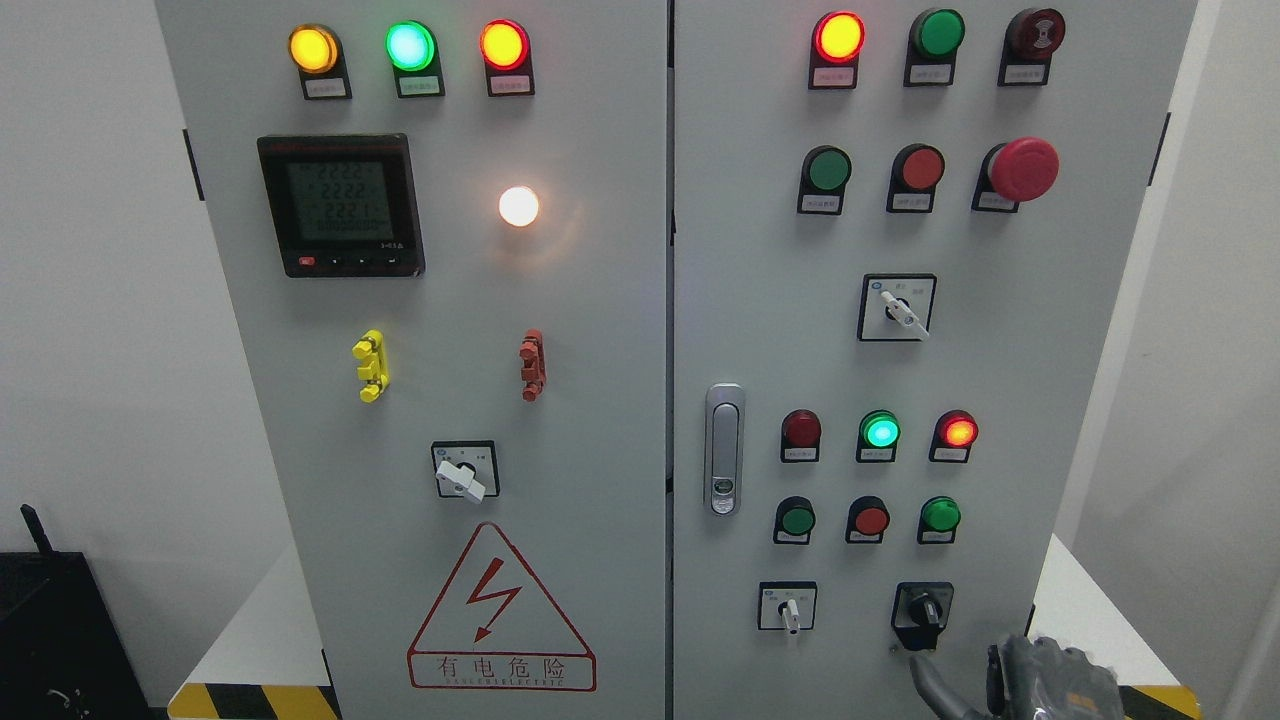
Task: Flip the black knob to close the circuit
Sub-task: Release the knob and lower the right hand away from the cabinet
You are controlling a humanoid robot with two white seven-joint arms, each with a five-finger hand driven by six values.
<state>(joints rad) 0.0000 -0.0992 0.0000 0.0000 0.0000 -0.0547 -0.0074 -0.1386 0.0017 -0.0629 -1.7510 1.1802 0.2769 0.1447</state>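
At the bottom right edge, the right hand (1045, 680) rises into view, dark fingers (930, 682) loosely curled and grasping nothing, one reaching up toward the black knob (922, 608) just above it. That placement looks like an approach, since the knob sits low on the right door of the cabinet (620, 330). Farther up, the white selector switch (897, 308) and lit indicator lamps (880, 431) sit untouched. The left hand is out of view.
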